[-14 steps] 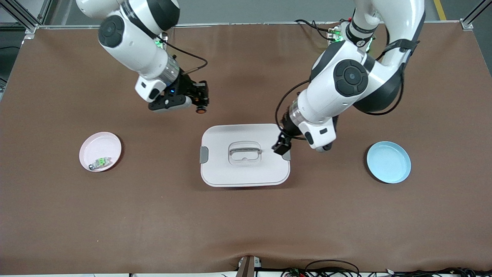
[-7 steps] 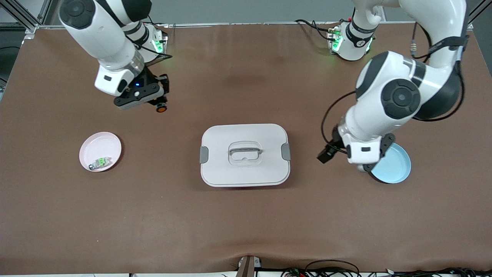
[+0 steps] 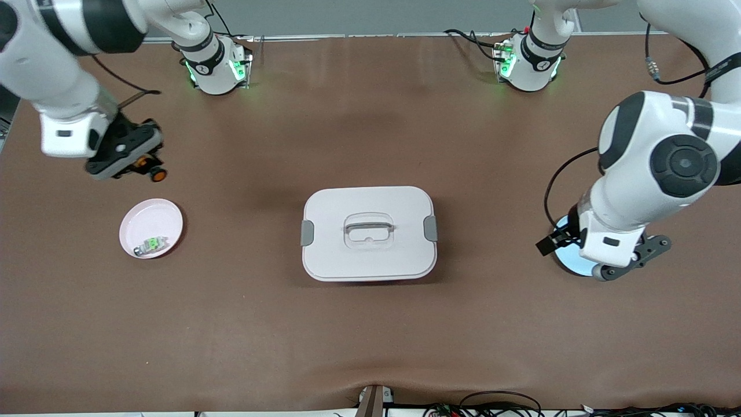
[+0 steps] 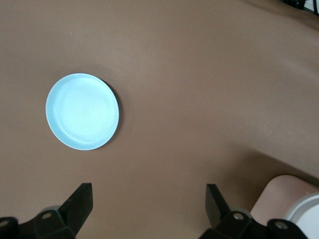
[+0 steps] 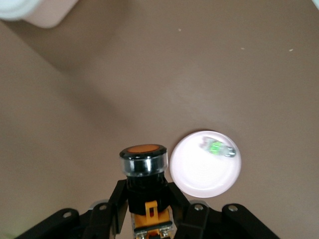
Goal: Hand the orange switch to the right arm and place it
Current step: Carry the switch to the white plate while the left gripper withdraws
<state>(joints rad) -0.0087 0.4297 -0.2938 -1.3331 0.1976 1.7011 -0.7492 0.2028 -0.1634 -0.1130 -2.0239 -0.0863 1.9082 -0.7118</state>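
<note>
Orange switch (image 5: 144, 172) in right gripper (image 5: 145, 199)

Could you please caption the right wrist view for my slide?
Right claw shut on the orange switch, above the table beside the pink plate holding a green switch.

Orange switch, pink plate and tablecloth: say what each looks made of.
Orange switch: likely moulded plastic, with a glossy black body, a clear collar and a matte orange cap.
Pink plate: smooth plastic or glazed ceramic, hard to say which; its even pale surface carries a soft sheen.
Tablecloth: brown matte fabric or felt, flat along the edge nearest the front camera.
</note>
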